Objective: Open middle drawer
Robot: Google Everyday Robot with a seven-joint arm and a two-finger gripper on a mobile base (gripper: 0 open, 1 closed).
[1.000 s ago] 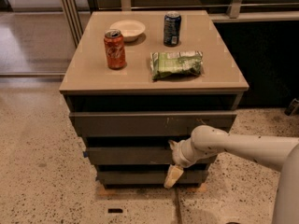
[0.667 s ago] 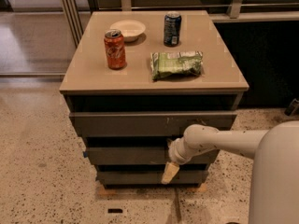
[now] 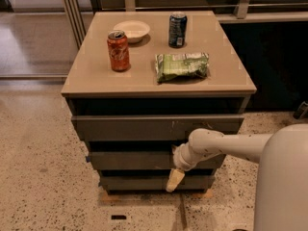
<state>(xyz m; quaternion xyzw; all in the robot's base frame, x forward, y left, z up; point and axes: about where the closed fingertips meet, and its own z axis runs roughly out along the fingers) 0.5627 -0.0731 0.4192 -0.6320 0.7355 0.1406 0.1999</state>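
The biggest thing here is the cabinet (image 3: 96, 76), with three grey drawers in its front. Next is my arm (image 3: 231, 143), which comes in from the right. It has slid a little to the left since a second ago, and more of my round white body shows at that side now. The middle drawer (image 3: 130, 160) sits between the wide scratched drawer (image 3: 125, 128) and the small bottom drawer (image 3: 134, 182). It has not moved, so I think the pull has not begun. My gripper (image 3: 174, 179) hangs in front of the middle drawer's right half, with its tip down over the bottom drawer. It is spread wide, but I cannot tell if it touches the drawer. On top lie a green bag (image 3: 182, 66), an orange can (image 3: 118, 50), a dark can (image 3: 177, 29) and a bowl (image 3: 131, 30); none has moved. A tiny blue bit (image 3: 88, 159) marks the middle drawer's left end.
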